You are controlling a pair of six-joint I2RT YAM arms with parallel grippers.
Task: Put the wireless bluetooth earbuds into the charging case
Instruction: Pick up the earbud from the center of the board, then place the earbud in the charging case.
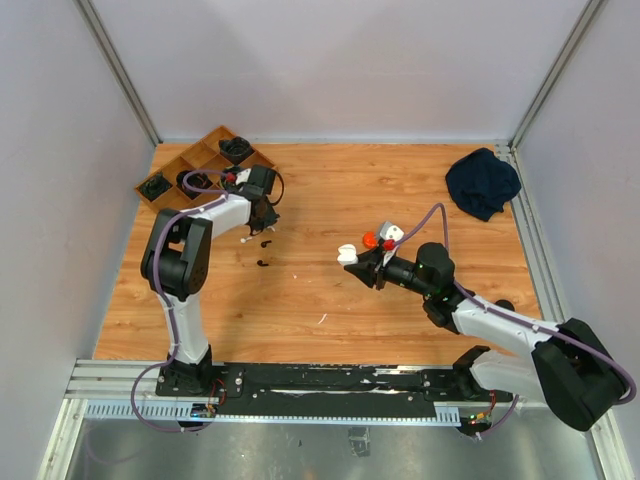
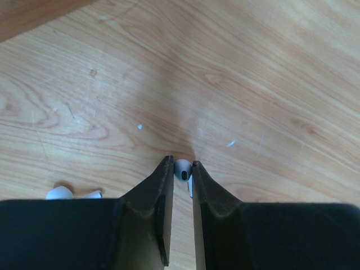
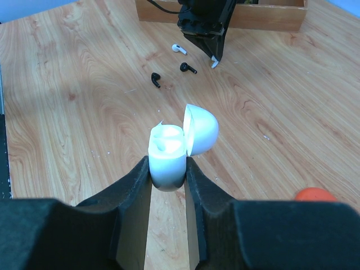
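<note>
1. Right pincer fills the foreground of its wrist view. It pinches the base of a white charging case, whose lid stands hinged open to the right.
2. The left pincer is pressed together on a white earbud. The earbud's head shows between the fingertips, low over the counter.
3. A second white earbud and two black earbuds lie on the counter near the left pincer, well apart from the case.
4. A wooden tray sits at the far left corner, and a dark cloth lies at the far right.
</note>
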